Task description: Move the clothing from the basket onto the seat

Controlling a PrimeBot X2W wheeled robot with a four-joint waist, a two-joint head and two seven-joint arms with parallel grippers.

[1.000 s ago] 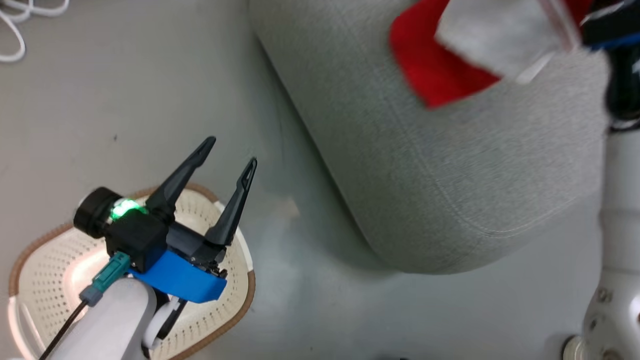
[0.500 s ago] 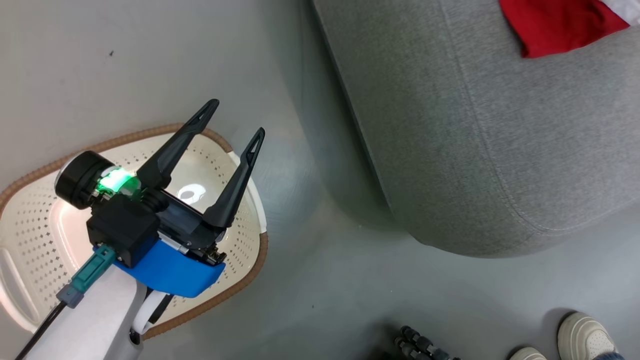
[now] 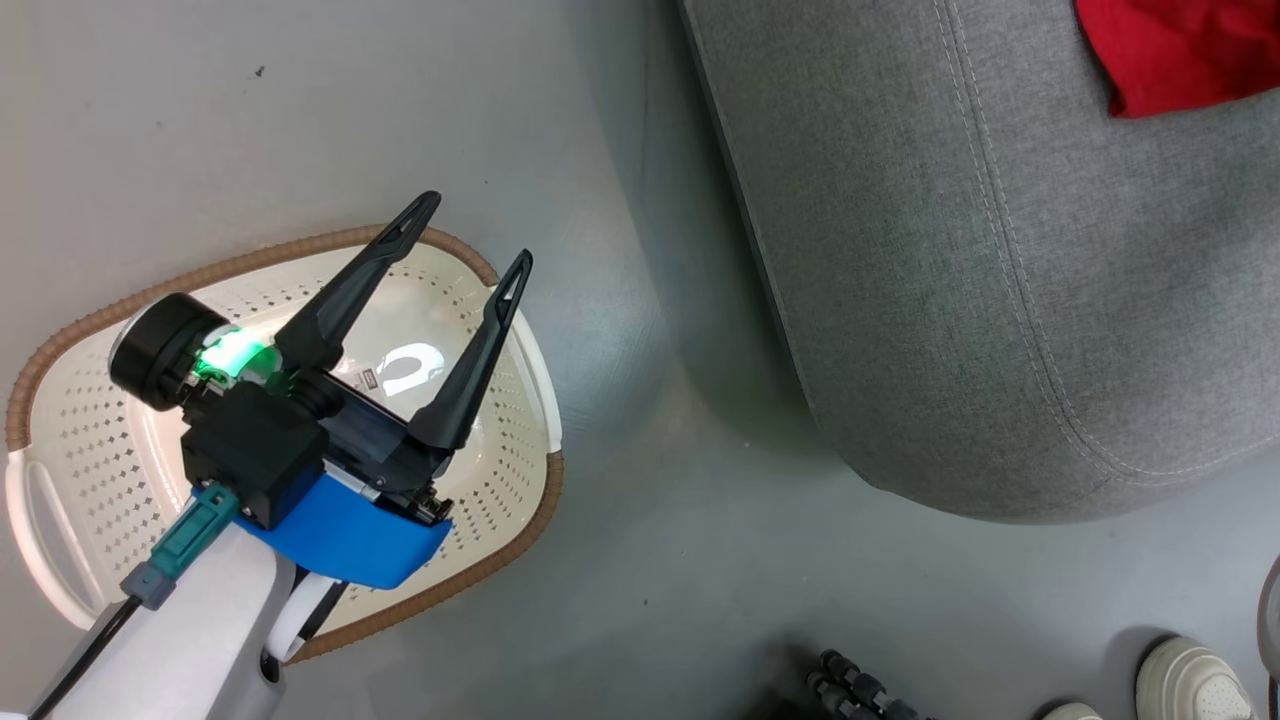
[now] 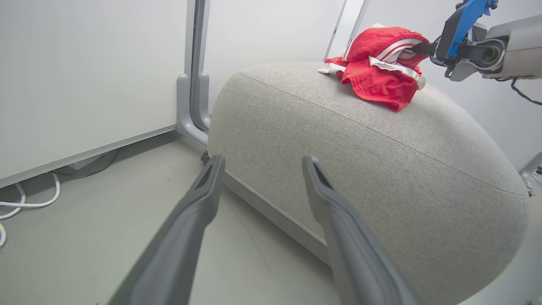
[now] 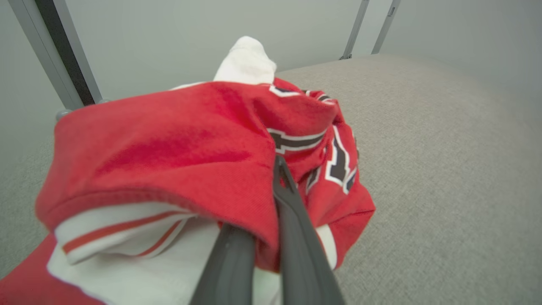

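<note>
The cream perforated basket [image 3: 80, 450] with a brown rim stands on the floor at the lower left, its visible bottom bare. My left gripper [image 3: 472, 232] hovers above it, open, holding nothing. In the left wrist view my left gripper [image 4: 262, 160] points at the side of the grey seat [image 4: 360, 161]. The red clothing [image 4: 381, 63] with white stripes lies bunched on top of the seat. My right gripper [image 4: 419, 47] comes in from the right and pinches its upper fold. In the right wrist view my right gripper [image 5: 264, 199] is shut on the red clothing [image 5: 169, 148], over the seat [image 5: 423, 148].
Grey floor separates the basket from the seat [image 3: 1000, 300]; a corner of the clothing [image 3: 1180, 50] shows at the top right. A person's pale shoes [image 3: 1190, 680] and a dark ribbed object [image 3: 850, 690] are at the bottom right. White cables [image 4: 25, 203] lie by the wall panel.
The head camera has swung, shifting the basket and the seat across the picture. The red clothing and my right gripper have slid off its upper right. My left gripper stays open over the basket.
</note>
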